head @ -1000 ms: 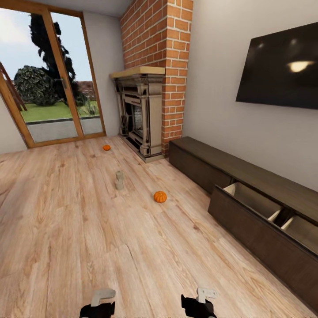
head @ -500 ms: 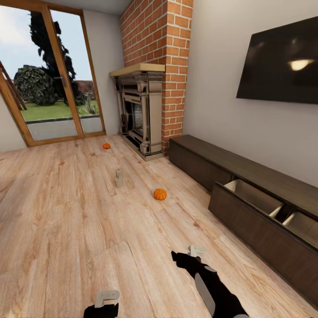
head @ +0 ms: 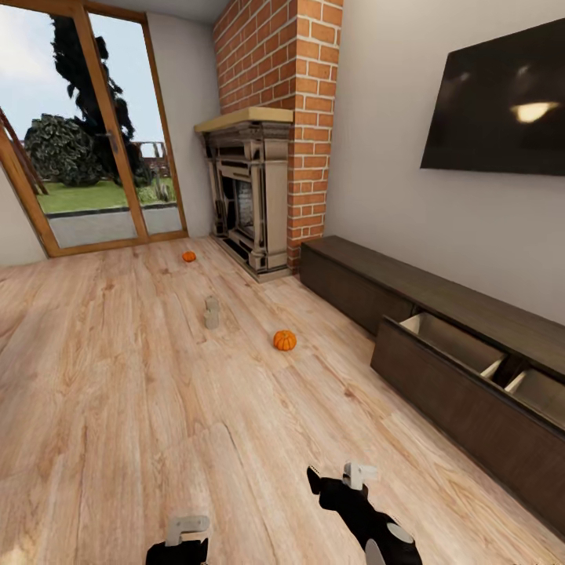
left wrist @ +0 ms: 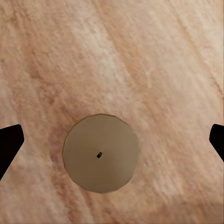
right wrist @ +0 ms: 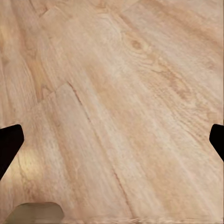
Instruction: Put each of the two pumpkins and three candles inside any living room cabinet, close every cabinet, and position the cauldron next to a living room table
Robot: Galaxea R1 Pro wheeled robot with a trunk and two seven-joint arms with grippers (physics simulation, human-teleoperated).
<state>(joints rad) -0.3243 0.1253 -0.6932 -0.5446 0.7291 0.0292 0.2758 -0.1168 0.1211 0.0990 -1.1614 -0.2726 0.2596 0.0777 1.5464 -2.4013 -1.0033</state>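
Two orange pumpkins lie on the wood floor, one mid-room (head: pixel 285 340) and one far off near the glass door (head: pixel 188 256). Two pale candles (head: pixel 211 312) stand close together between them. A third candle (left wrist: pixel 101 153) shows from above in the left wrist view, a round beige top with a dark wick, right below my open left gripper (left wrist: pixel 112 142). In the head view that gripper (head: pixel 184 540) hangs at the bottom edge. My right gripper (head: pixel 337 476) is open over bare floor. The dark-brown cabinet (head: pixel 369 275) runs along the right wall with a drawer (head: pixel 451 341) pulled out. The cauldron is out of view.
A brick fireplace (head: pixel 255 196) stands at the far end beside the cabinet. A glass door (head: pixel 86 141) fills the far left wall and a TV (head: pixel 502 110) hangs above the cabinet. A beige object (right wrist: pixel 35 212) edges into the right wrist view.
My right arm has reached forward into the head view, then drawn back a little. The left gripper stays at the bottom edge. The view has shifted slightly.
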